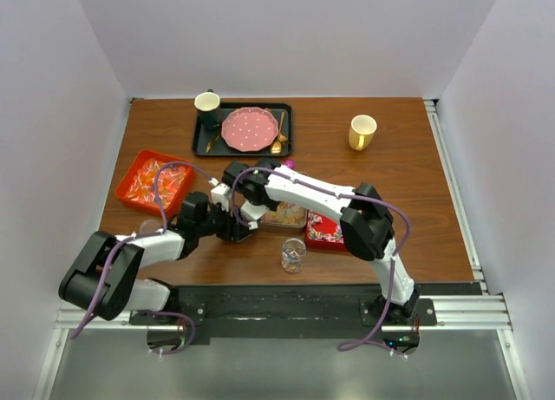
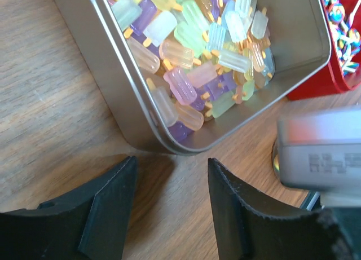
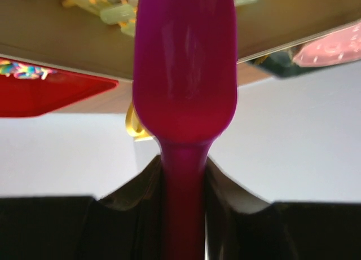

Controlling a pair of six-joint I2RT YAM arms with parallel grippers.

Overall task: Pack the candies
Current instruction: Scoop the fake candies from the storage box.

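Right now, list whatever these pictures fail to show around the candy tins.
- Top view: the right arm covers most of the silver tin and all but the tip of the purple scoop.
- Top view: what the glass jar holds is too small to tell.
- Left wrist view: the red tin is cut off by the edge; a blurred grey block carries unreadable print.

Bright even light, soft shadows; candies [image 2: 192, 51] sharp, purple scoop [image 3: 184, 74] blurred up close.

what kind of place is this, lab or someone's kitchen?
Likely a lab robot cell, not a kitchen: plain white walls box in the wooden table, a metal rail runs along its near edge, and candies are laid out as props.
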